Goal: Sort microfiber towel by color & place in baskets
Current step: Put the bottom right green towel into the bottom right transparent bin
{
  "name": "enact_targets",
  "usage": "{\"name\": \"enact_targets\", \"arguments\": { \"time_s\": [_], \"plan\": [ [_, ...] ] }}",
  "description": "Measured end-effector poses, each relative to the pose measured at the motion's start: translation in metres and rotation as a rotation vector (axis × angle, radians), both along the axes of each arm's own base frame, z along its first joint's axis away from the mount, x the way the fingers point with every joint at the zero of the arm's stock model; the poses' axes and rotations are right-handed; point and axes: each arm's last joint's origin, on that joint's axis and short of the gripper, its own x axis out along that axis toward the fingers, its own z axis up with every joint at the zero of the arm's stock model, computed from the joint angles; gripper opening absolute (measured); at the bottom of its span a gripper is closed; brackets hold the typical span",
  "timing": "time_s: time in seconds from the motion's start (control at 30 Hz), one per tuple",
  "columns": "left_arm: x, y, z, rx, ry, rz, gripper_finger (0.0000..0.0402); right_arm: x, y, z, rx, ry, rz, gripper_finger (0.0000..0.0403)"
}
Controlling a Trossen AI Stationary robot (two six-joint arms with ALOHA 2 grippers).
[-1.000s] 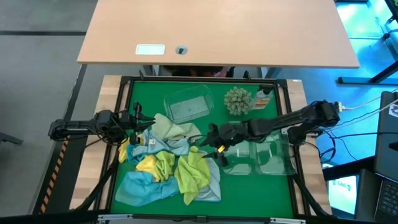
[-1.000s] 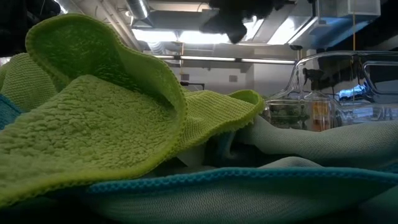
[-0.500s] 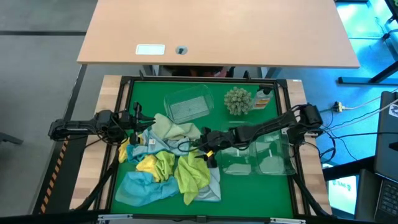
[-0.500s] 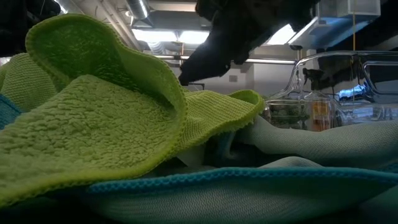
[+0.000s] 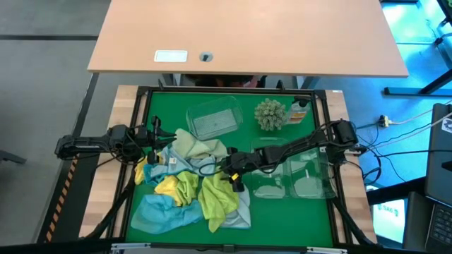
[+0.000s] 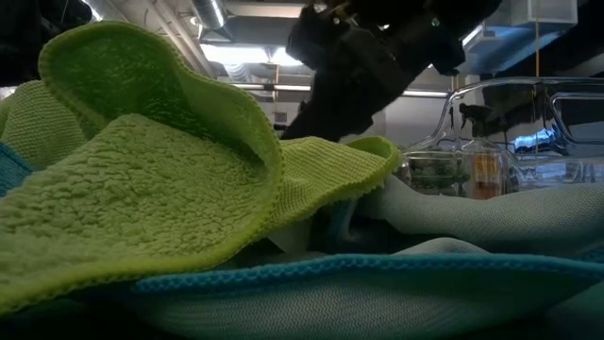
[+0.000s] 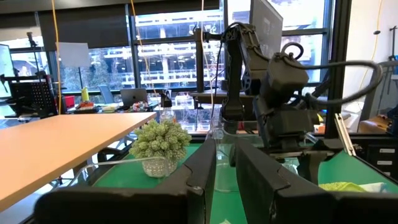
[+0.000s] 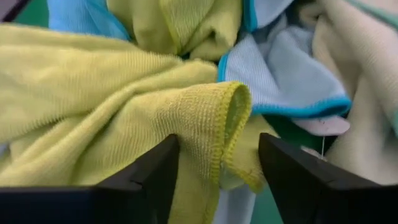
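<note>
Lower towels (image 5: 185,185) buried in the heap; low view mostly blocked.

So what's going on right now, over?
Right gripper open, straddling lime green microfiber towel fold. Left gripper parked at pile's left edge. Clear plastic baskets unfilled.

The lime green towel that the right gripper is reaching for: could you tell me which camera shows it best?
The right wrist view: the lime green towel's raised fold sits between the open right gripper's fingers. The high view shows it small in the pile; the low view shows its face and curled edge up close; the left wrist view a corner.

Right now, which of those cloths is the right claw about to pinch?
The lime green towel: a raised fold of its stitched edge stands between the right gripper's open fingers. The blue and yellow towels lie outside them.
</note>
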Motion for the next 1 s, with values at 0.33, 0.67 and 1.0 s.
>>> {"name": "enact_targets", "arguments": {
  "time_s": [0.33, 0.67, 1.0],
  "plan": [
    [0.000, 0.000, 0.000, 0.000, 0.000, 0.000, 0.0056, 0.001, 0.002, 0.007, 0.056, -0.038, 0.063, 0.0013],
    [0.000, 0.000, 0.000, 0.000, 0.005, 0.000, 0.0056, -0.021, -0.002, 0.066, 0.074, -0.132, 0.060, 0.0006],
    [0.000, 0.000, -0.001, 0.000, 0.005, 0.000, 0.0056, -0.098, -0.021, 0.175, 0.066, -0.365, -0.069, 0.0003]
  ]
}}
